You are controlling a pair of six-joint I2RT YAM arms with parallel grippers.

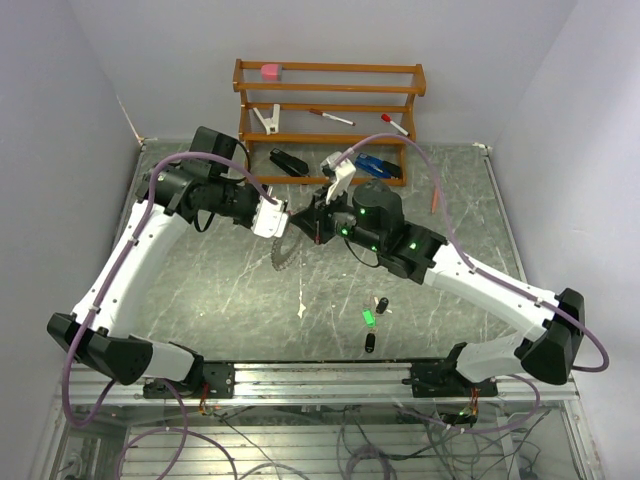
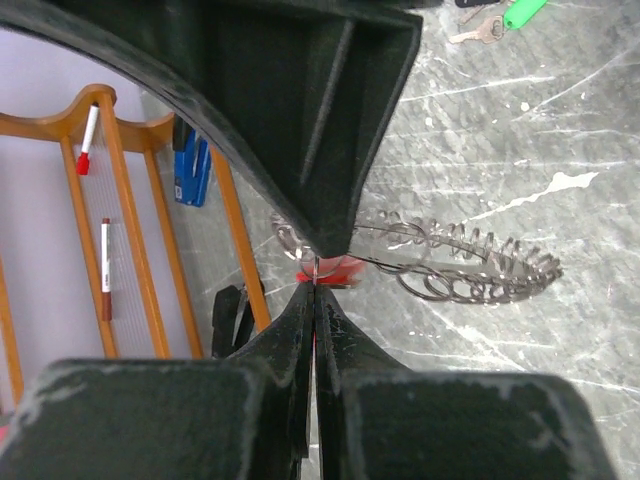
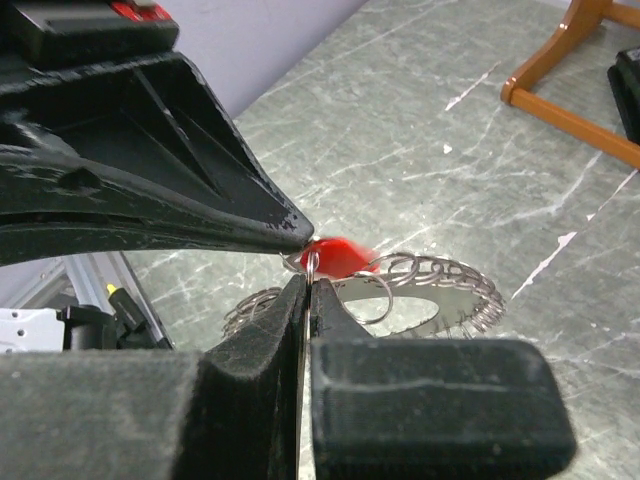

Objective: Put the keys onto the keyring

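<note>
keyring [image 2: 480, 272] in left end effector [image 2: 316, 274], red key [image 3: 336, 256] alongside

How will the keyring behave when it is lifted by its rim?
The keyring is thin wire, so probably light and slippery to pinch. It looks flat and unbent, so likely stiff. The small loops along it may swing.

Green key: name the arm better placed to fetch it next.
Right, probably: the green key lies close beside the right arm, while the left gripper is farther off, jaws shut on the keyring.
</note>
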